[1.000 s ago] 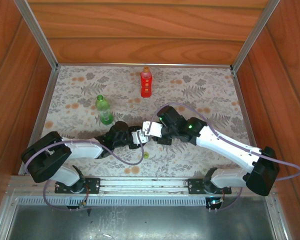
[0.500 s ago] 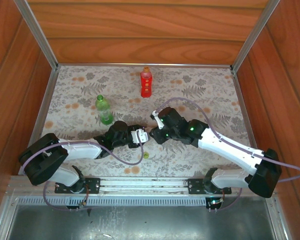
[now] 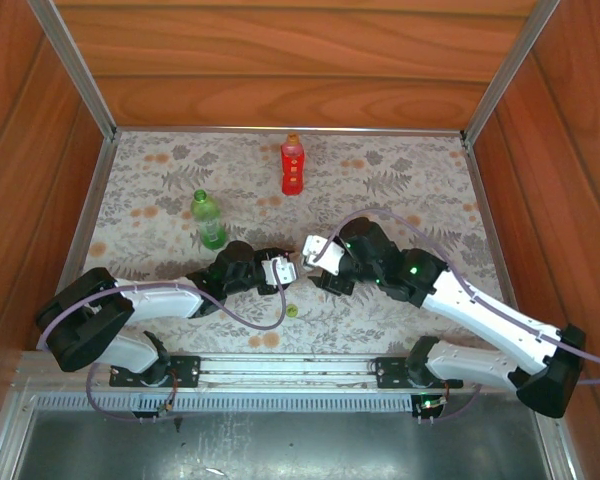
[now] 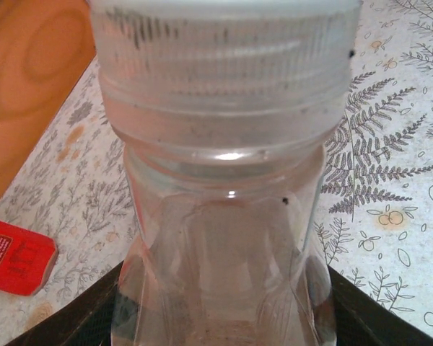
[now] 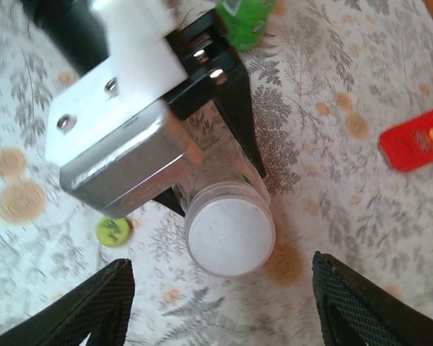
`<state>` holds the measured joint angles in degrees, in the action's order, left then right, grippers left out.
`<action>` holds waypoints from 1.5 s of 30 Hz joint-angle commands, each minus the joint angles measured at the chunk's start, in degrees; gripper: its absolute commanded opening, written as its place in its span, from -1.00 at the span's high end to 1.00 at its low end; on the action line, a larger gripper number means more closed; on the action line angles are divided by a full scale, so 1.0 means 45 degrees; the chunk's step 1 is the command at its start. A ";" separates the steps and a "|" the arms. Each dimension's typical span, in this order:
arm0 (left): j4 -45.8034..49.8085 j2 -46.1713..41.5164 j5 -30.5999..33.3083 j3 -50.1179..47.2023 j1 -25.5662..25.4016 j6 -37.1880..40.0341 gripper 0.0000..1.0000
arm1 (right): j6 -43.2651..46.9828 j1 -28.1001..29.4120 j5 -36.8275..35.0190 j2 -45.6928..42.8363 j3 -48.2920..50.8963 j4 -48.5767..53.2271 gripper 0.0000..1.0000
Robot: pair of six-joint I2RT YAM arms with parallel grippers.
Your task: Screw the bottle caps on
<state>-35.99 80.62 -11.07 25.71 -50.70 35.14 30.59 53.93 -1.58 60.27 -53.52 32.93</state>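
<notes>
My left gripper is shut on the short clear bottle, its dark fingers pressing both sides of the body. A white cap sits on the bottle's neck. In the right wrist view the same white cap faces the camera, and my right gripper stands open just off it, fingers apart on either side and touching nothing. A yellow-green cap lies loose on the cloth. The green bottle and the red bottle with its orange cap stand farther back.
The flowered tablecloth is walled by wooden panels at the back and on both sides, with metal posts at the back corners. Both arms meet near the table's middle, cables looping over them.
My right gripper has opened and lifted a little, staying close to the white cap. The left gripper holds the clear bottle in nearly the same place.
</notes>
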 commanded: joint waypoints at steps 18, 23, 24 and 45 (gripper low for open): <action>-0.0228 -0.0188 -0.0450 0.0046 -0.0096 0.0152 -0.13 | 0.3424 -0.0089 0.0234 0.1758 -0.0686 -0.0147 -0.02; -0.0225 -0.0226 -0.0465 0.0028 -0.0101 0.0157 -0.12 | 0.3222 -0.0073 0.0246 0.1838 -0.0646 -0.0120 0.15; -0.0226 -0.0238 -0.0460 0.0040 -0.0096 0.0142 -0.13 | 0.3147 -0.0075 0.0236 0.1841 -0.0646 -0.0091 0.21; -0.0223 -0.0313 -0.0165 0.0016 -0.0101 0.0171 -0.13 | -0.4869 -0.0136 -0.0060 0.1017 0.0326 -0.1497 0.64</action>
<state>-34.85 80.51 -12.80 25.69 -50.70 35.16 20.60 53.93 -1.93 66.32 -52.84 29.85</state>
